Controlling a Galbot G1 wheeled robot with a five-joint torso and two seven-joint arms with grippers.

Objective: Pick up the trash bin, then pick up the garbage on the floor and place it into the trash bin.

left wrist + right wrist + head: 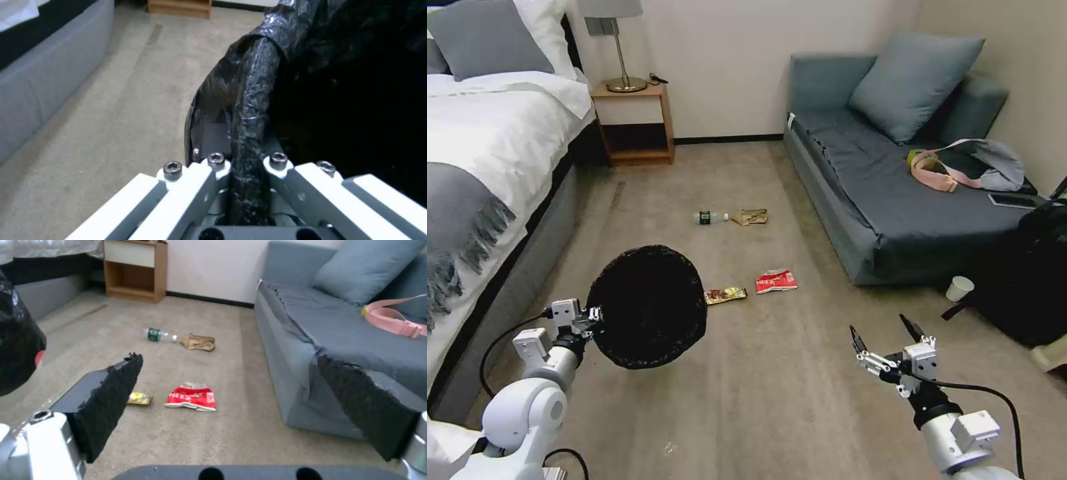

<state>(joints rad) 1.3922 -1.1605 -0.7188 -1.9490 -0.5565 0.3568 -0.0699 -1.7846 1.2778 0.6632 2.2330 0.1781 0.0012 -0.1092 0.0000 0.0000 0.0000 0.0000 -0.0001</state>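
While left end effector [249, 186] clamps trash bin [647, 307] rim, right end effector [887, 333] spread wide, wrapper print unreadable

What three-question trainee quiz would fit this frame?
1. True or false: the left gripper is shut on the trash bin rim.
2. How many garbage pieces lie on the floor?
3. Which lies nearest the bin: A) bottle, B) gold-brown wrapper, C) paper bag?

Key: 1 true. 2 five, counting the red-and-white wrapper and the white cup. 3 B. The right gripper hangs open, holding nothing.
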